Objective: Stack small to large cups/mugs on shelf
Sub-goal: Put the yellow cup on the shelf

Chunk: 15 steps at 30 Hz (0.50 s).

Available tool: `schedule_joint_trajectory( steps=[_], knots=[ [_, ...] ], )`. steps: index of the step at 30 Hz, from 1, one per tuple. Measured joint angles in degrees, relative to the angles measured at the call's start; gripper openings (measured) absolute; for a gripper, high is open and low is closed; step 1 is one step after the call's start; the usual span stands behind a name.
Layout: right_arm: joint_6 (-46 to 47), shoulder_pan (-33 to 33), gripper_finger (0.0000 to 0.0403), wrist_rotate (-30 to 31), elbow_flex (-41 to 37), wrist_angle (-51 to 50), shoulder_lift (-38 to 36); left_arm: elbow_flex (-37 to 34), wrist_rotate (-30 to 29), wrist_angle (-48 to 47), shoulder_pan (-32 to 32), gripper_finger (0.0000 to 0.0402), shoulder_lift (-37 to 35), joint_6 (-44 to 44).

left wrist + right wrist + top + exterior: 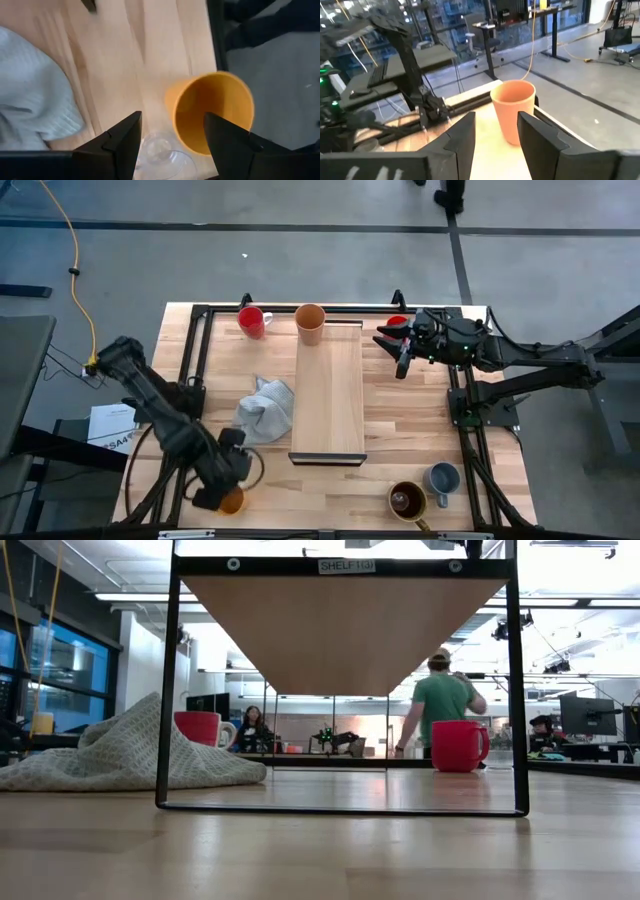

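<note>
Looking down from the high view, the shelf (328,390) lies lengthwise in the middle of the table (400,440), with a peach cup (310,323) at its far end and a red mug (251,321) just beside that on the tabletop. A grey cloth (264,410) is bunched against the shelf's left edge. The left gripper (226,480) sits low at the near left corner, right over an orange cup (231,501), while the right gripper (402,350) hangs near the far right side of the shelf, close to another red mug (397,323) partly hidden behind it. At the near right, a brown mug (407,500) and a blue-grey mug (442,478) stand side by side. From the low view, the shelf's underside (345,630) spans its dark frame, the cloth (125,755) heaps at the left with a red mug (200,728) behind it, and a second red mug (459,745) stands to the right; people show in the room beyond. Through the left wrist view, the dark fingers (125,140) are spread apart above the orange cup (210,112) and a clear glass (162,155), gripping neither. Through the right wrist view, the fingers (537,135) are likewise parted, empty, with the peach cup (514,111) upright just ahead of them on the shelf's end.
</note>
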Motion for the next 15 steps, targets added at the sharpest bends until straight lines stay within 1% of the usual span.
schedule_joint_trajectory(
  steps=[3, 7, 10, 15],
  knots=[
    [0.0, 0.0, 0.0138, 0.0, 0.0, -1.3, 0.0, 0.0, -0.4, 0.1, -1.6, 0.0202, 3.1, -1.8],
    [0.0, 0.0, 0.0138, 0.0, 0.0, -2.2, 0.0, 0.0, -0.7, 0.4, -2.7, 0.0202, 5.4, -2.7],
    [0.0, 0.0, 0.0138, 0.0, 0.0, -2.2, 0.0, 0.0, 0.0, 0.4, -2.7, 0.0202, 6.4, -3.2],
    [0.0, 0.0, 0.0138, 0.0, 0.0, -2.2, 0.0, 0.0, -0.5, 1.1, -2.6, 0.0202, 7.9, -5.1]
  ],
)
